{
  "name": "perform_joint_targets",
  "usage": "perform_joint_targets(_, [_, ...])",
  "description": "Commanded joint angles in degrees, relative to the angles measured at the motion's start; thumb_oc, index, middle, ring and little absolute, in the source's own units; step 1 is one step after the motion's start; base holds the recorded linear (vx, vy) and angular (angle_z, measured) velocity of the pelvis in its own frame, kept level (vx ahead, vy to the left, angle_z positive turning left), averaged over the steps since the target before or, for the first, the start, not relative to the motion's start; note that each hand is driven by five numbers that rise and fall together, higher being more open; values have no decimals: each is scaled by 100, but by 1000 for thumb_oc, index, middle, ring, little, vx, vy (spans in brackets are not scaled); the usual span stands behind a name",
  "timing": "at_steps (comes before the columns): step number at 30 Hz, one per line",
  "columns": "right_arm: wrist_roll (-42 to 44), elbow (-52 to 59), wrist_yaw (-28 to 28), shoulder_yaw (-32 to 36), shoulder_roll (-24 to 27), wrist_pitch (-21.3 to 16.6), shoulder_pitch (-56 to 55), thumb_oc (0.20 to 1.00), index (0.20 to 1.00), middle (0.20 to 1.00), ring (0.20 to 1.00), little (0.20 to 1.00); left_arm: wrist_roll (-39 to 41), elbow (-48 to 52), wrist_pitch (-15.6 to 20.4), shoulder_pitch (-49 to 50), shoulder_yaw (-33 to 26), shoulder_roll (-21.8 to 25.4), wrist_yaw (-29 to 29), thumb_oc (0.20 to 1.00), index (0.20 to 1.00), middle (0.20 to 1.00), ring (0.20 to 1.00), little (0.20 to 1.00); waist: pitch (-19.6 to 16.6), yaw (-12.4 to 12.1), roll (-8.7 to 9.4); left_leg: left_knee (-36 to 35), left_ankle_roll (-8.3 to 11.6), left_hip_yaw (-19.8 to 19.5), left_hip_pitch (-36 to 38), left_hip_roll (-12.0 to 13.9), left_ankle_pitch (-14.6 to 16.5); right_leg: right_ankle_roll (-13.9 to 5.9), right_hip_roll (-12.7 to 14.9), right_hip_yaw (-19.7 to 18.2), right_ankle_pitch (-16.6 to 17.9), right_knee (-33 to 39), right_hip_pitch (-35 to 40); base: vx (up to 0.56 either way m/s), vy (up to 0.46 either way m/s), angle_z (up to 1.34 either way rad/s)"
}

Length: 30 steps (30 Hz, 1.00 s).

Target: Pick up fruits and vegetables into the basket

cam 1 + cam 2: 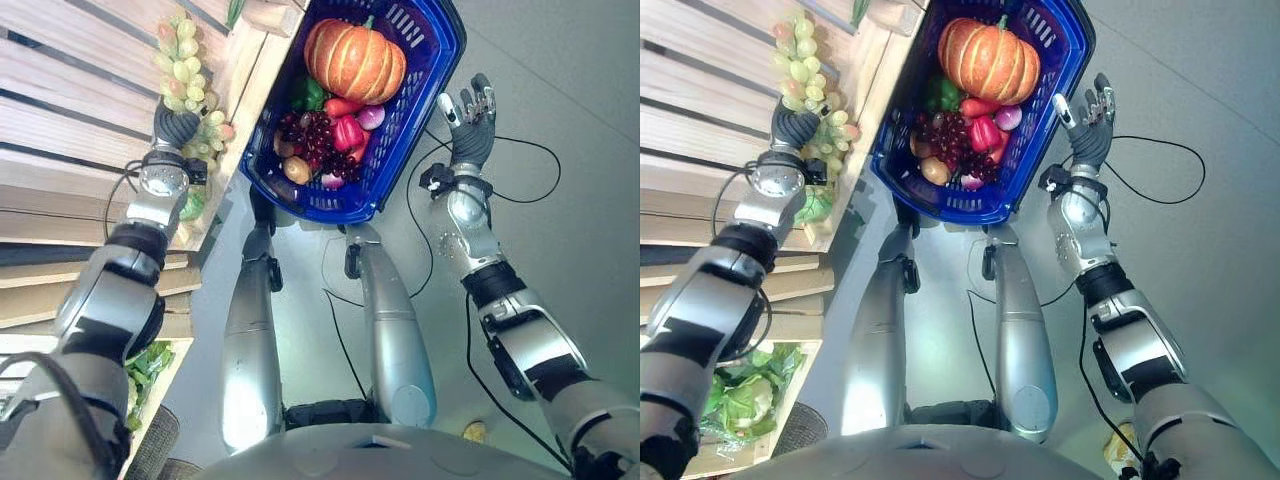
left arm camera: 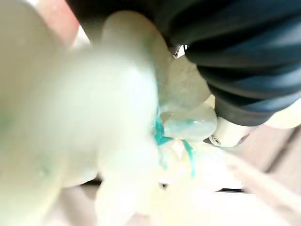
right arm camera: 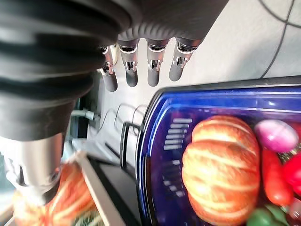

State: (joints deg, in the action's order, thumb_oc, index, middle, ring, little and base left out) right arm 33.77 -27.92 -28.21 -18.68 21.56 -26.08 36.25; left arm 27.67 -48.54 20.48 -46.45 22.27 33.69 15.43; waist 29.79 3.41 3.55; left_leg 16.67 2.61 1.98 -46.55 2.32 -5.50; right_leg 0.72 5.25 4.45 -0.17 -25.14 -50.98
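Left eye view: left hand (image 1: 176,128) reaches onto the wooden shelf (image 1: 60,90) into the green grapes (image 1: 188,70), finger state untellable, while right hand (image 1: 470,115) hangs open-fingered beside the blue basket (image 1: 425,90), apparently waiting.

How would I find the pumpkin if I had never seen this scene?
Look for the blue basket on the floor beside the wooden shelves. At its far end, above the dark grapes and red peppers, lies the pumpkin. It is by far the biggest item in there: orange, ribbed, with a short green stem.
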Motion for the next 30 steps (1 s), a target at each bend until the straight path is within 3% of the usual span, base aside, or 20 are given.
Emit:
perform_joint_targets(1, [-588,833,176,323,253,-157,-381,1000,1000,1000,1000,1000,338,882,1143,328,-611,-347,-187,200,200,200,200,200,1,-33,-365,287,21,-167,5,-26,323,-424,-38,36,154,309,356,-29,-15,5])
perform_joint_targets(6, [-923,1391,582,391,255,116,-509,1000,1000,1000,1000,1000,459,2043,1708,676,-952,-504,-868,200,200,200,200,200,1,-151,-424,257,2,-204,147,-72,348,-436,50,128,89,290,509,-18,-16,6])
perform_joint_targets(9, [-1026,1707,914,368,264,290,-555,1000,1000,1000,1000,1000,520,2714,1741,784,-995,-542,-1201,200,200,200,200,200,1,-170,-431,203,-8,-188,237,-83,337,-435,84,164,87,333,603,-17,-12,4])
perform_joint_targets(18, [-960,2554,1762,44,331,817,-383,1000,1000,1000,1000,1000,-154,4402,1271,444,-566,-432,-1719,200,200,200,200,200,1,-168,-410,117,-29,-126,387,-67,280,-429,110,201,127,452,802,-5,-2,1])
perform_joint_targets(30, [-496,2871,2308,-491,289,1549,46,1000,1000,1000,1000,1000,-307,5359,911,-197,106,-596,-2400,200,200,200,200,200,1,-137,-353,-24,-55,-72,469,-57,191,-404,79,179,226,617,917,0,0,0])
